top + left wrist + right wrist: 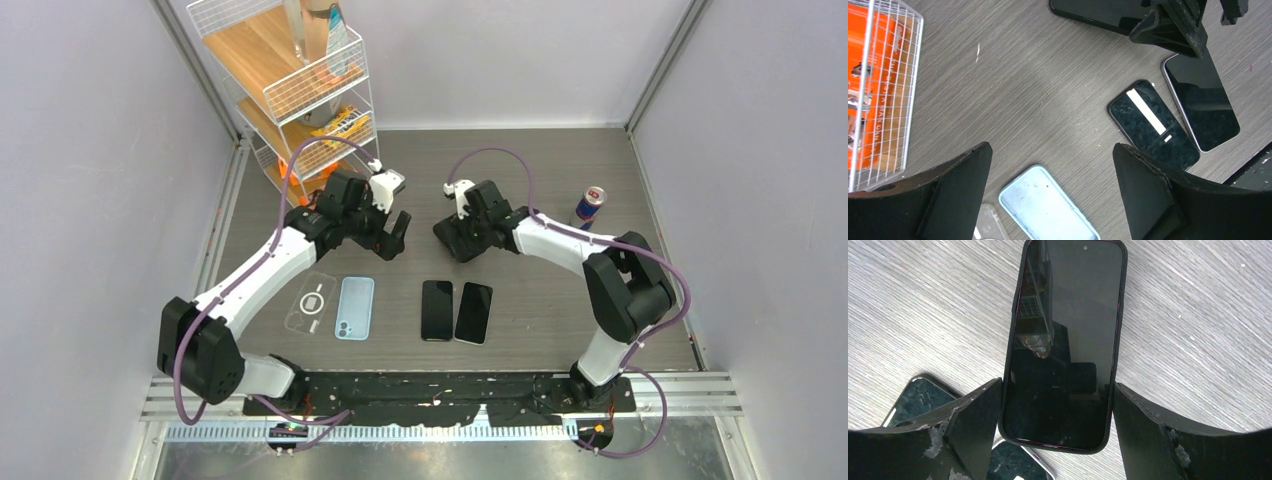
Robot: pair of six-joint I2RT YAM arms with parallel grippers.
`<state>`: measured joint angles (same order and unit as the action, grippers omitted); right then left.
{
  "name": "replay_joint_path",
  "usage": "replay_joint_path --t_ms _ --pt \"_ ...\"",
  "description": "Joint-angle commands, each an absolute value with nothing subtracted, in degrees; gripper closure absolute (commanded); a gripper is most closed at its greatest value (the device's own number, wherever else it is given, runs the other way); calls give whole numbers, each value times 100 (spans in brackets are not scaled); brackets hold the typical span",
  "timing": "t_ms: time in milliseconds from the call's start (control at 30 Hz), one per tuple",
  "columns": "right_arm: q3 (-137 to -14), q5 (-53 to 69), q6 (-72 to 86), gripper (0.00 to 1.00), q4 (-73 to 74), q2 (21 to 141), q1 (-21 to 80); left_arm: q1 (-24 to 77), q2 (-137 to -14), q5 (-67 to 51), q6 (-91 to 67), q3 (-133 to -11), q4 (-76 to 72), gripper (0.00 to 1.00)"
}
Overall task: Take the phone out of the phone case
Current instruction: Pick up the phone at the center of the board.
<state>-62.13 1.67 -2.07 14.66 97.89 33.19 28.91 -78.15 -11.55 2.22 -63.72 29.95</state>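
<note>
Right claw [1055,387] spread astride black-cased phone [1063,340], left claw [1052,147] spread above table [1048,75], drink can [589,207] lettering unreadable

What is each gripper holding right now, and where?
Left gripper: nothing, jaws open. Right gripper straddles the black-cased phone across its long edges near one end; whether it actually grips cannot be told.

wire rack [315,85] stands behind left pincer [392,238]; can [589,207] stands far right.

Glossy black glass on the phone [1064,355] between the right gripper's [1057,385] scuffed, matt plastic fingers [963,430]; phone case [1063,448] rim smooth, matt; table [923,300] beneath, dull grey wood-grain.
</note>
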Motion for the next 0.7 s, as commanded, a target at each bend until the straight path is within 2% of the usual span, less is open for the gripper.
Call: replay_joint_path --t_ms 0,67,133,267,433,533,667 --pt "-6307 320 -307 93 1463 9776 3197 2883 -7784 -1499 35 -6531 2723 5" --pt "-6341 308 -317 87 1520 9896 3156 2883 -7721 -1504 35 -6469 2701 5" --pt "-6401 300 -337 71 1597 10035 3130 2883 -7640 -1513 50 -6417 2698 5" --pt "-6545 322 -351 54 1677 10291 3112 2883 -7481 -1505 108 -6333 2698 5" --pt "-6774 371 -344 42 1771 10559 3111 2882 -7333 -1481 168 -6238 2698 4" --pt "-6969 369 -357 31 1832 10671 3110 2883 -7314 -1487 193 -6208 2714 4" --pt "-7195 369 -365 20 1924 10840 3110 2883 -7287 -1483 242 -6164 2732 4"
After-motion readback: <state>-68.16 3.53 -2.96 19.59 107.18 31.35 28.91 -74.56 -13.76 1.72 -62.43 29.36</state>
